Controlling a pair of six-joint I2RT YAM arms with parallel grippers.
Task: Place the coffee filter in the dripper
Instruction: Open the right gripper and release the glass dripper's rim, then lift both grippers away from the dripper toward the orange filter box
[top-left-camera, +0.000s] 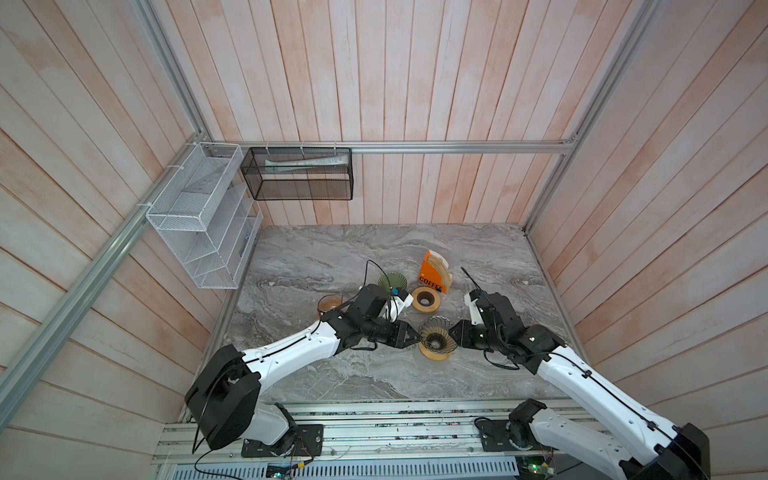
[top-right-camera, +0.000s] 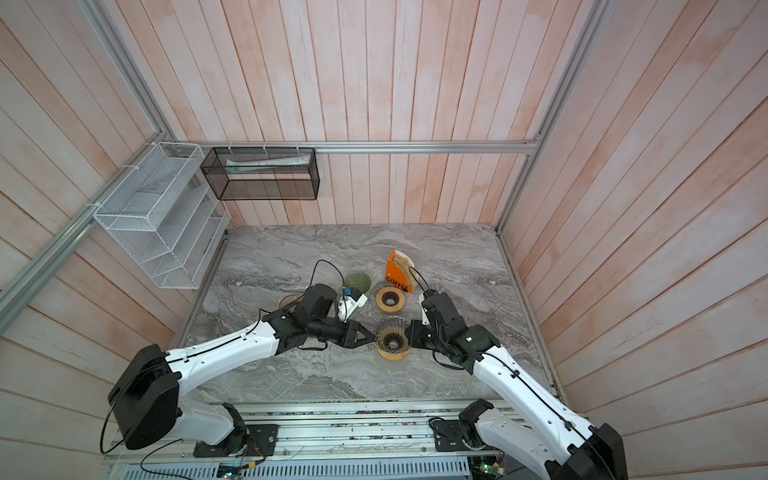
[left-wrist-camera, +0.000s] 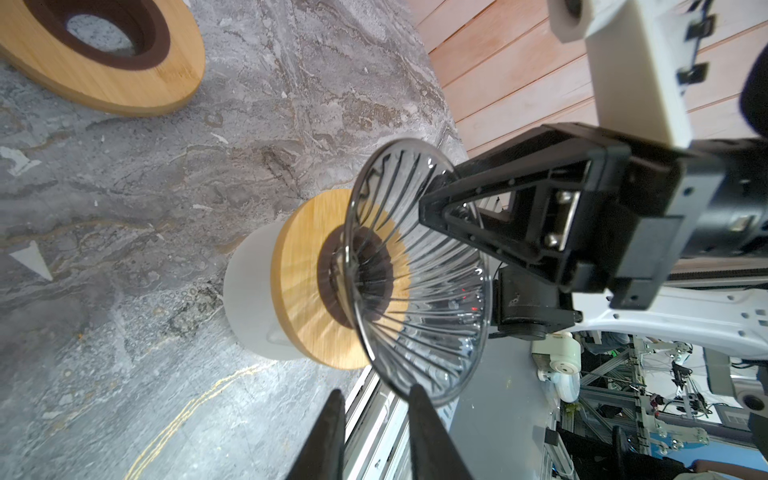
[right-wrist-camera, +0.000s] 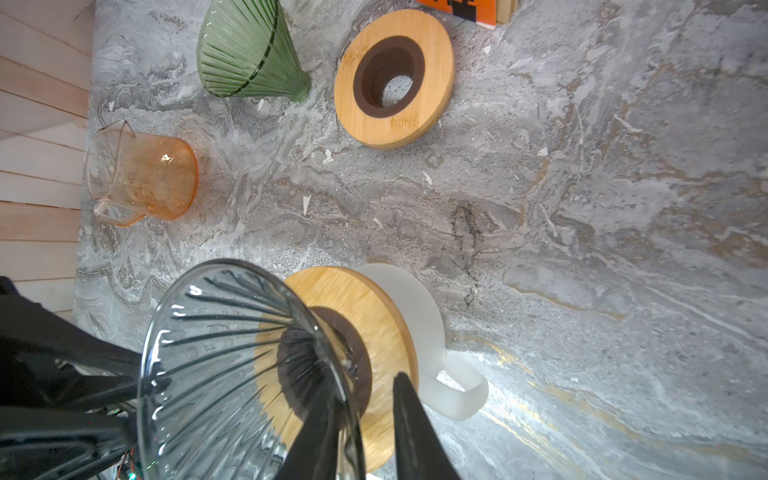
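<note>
On the far left of the marble table (top-left-camera: 316, 257) an amber glass jug (right-wrist-camera: 141, 178) stands upright, partly hidden behind my left arm in both top views. Next comes a green dripper (top-left-camera: 392, 281), mouth up, just behind my left wrist. A spare wooden ring (top-left-camera: 426, 300) lies flat between the green dripper and the orange holder (top-left-camera: 428, 274), right on the line from my work spot to that holder.

My left pincer (left-wrist-camera: 376, 392) sits at the left edge of the clear dripper (top-left-camera: 435, 332). Its fingers are parted, and the glass rim is just at one fingertip. The clear dripper is seated in a wooden collar (left-wrist-camera: 303, 282) on a white mug (right-wrist-camera: 415, 324). My right pincer (right-wrist-camera: 365, 386) is at the opposite edge, fingers spread, one inside the glass wall and one outside it, with a gap showing.

The coffee filters (top-left-camera: 439, 264) stand stacked in the orange holder, toward the back wall. They are beyond the spare ring and well apart from both pincers.
</note>
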